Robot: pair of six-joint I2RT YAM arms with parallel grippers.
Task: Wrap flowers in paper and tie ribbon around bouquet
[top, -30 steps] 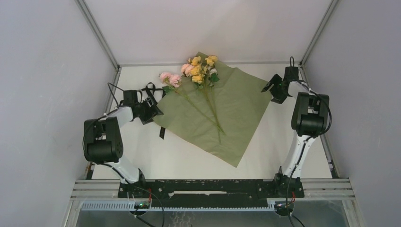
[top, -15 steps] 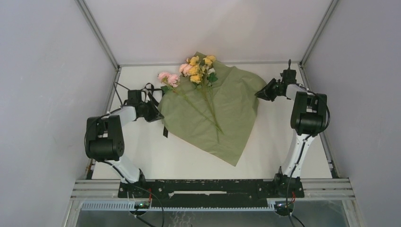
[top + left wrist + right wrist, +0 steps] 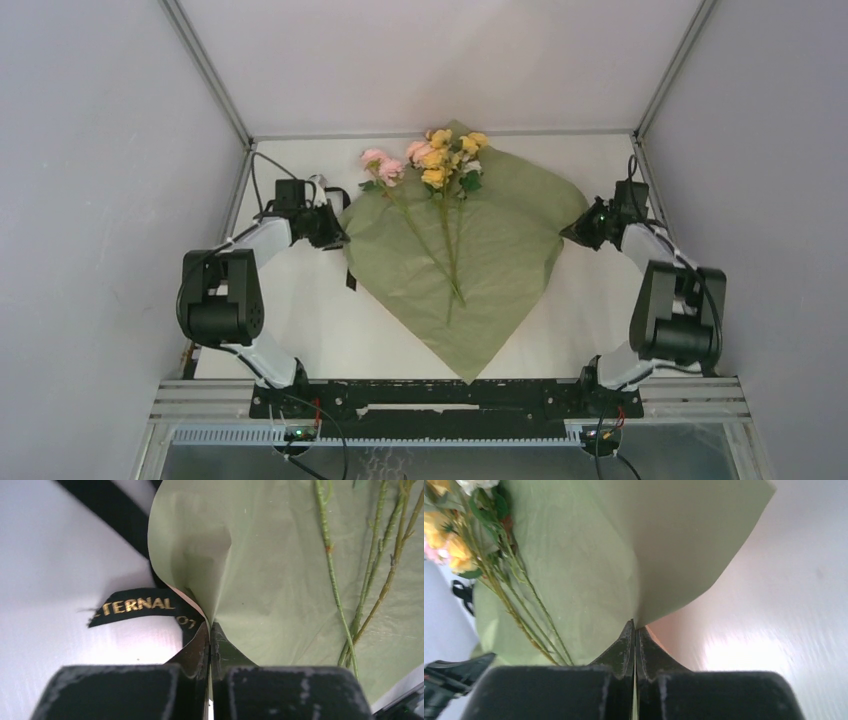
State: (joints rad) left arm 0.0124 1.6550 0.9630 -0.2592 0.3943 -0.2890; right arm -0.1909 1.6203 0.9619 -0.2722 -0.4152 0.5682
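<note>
Two corners of thin, matte olive paper (image 3: 495,250) curl upward, pinched by left gripper (image 3: 340,238) and right gripper (image 3: 570,230), arms low.

Bare tabletop (image 3: 300,340) flanks the paper (image 3: 500,260) at its near tip: passable. The flowers (image 3: 445,170) block its centre. The ribbon (image 3: 135,605) lies under its left edge, beside left tool (image 3: 210,628).
</note>
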